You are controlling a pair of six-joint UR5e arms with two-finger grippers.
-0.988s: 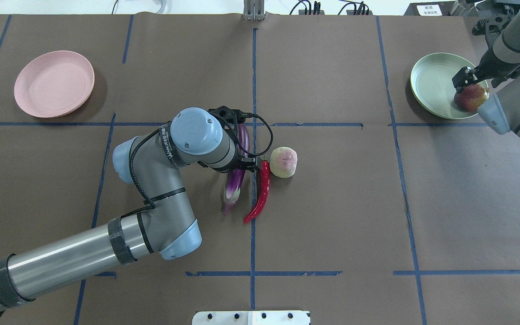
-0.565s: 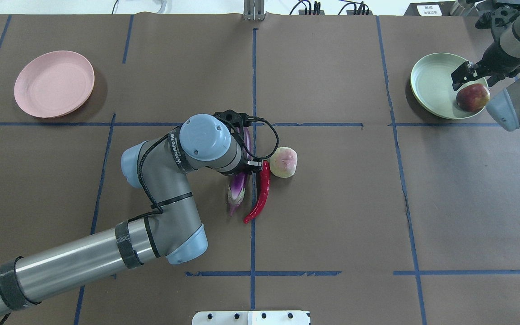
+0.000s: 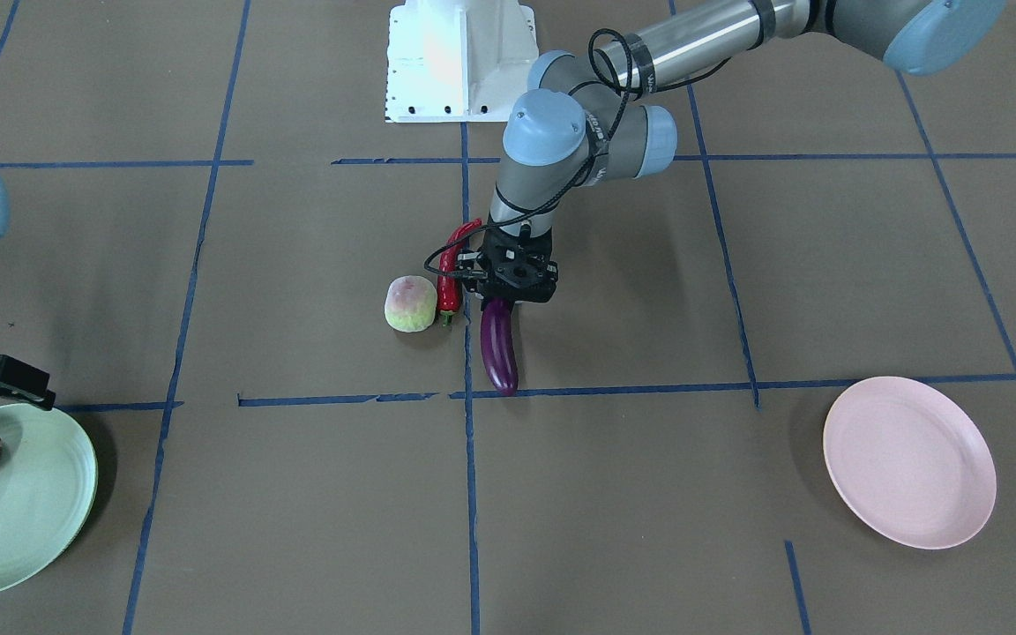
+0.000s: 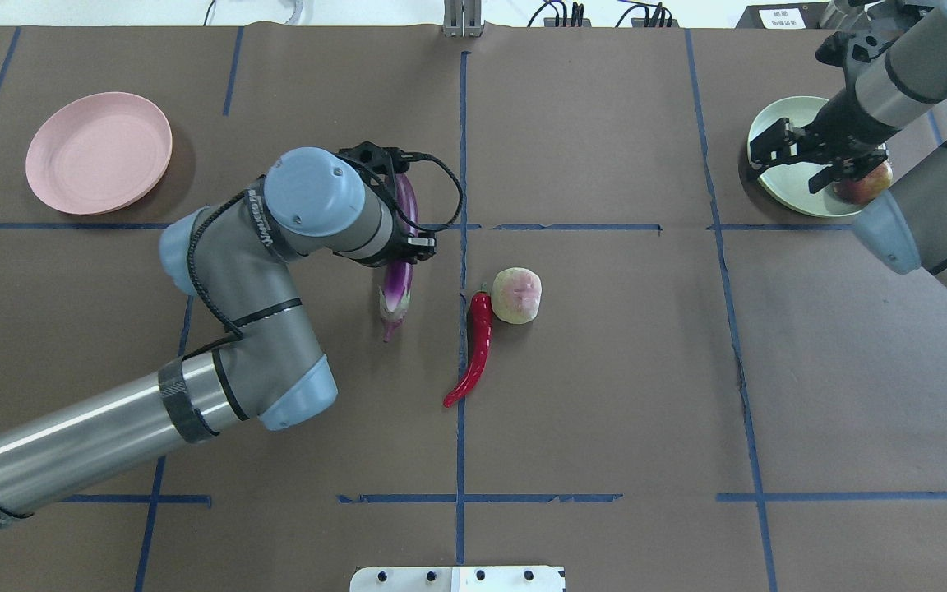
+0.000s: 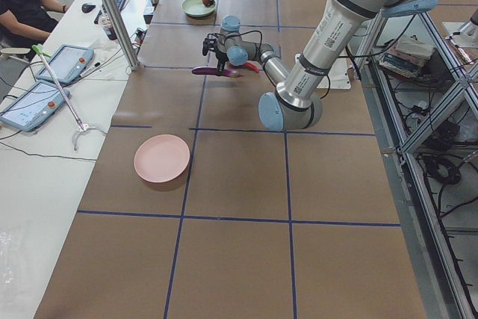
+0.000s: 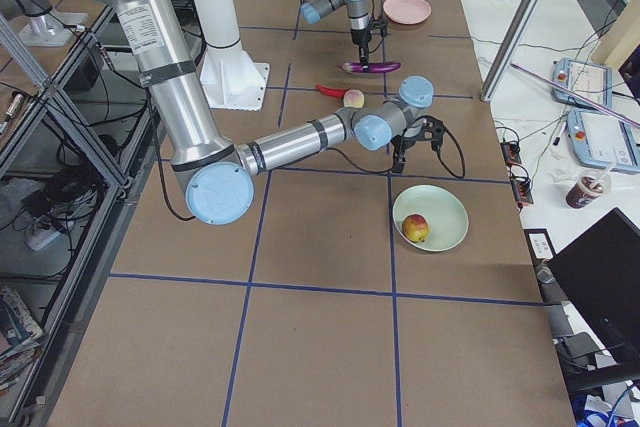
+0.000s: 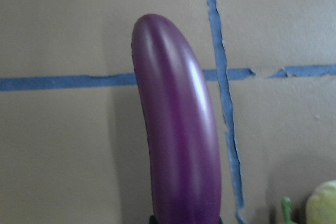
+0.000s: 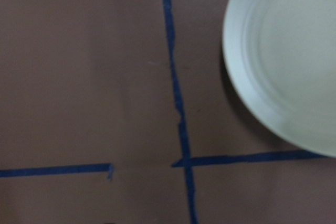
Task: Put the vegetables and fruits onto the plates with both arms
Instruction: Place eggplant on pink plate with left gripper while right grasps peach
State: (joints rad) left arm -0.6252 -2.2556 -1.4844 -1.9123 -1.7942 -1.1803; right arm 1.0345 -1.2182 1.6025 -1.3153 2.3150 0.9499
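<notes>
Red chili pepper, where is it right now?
In the overhead view the red chili pepper lies on the table near the middle, along the blue tape line, its stem end right beside the pale green fruit.

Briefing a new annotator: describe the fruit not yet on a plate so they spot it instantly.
On the brown table, find the centre tape line. Along it lies a red chili pepper; the pale green fruit sits by its stem end, on the right arm's side. It is the only round thing there, with a pink blush.
</notes>
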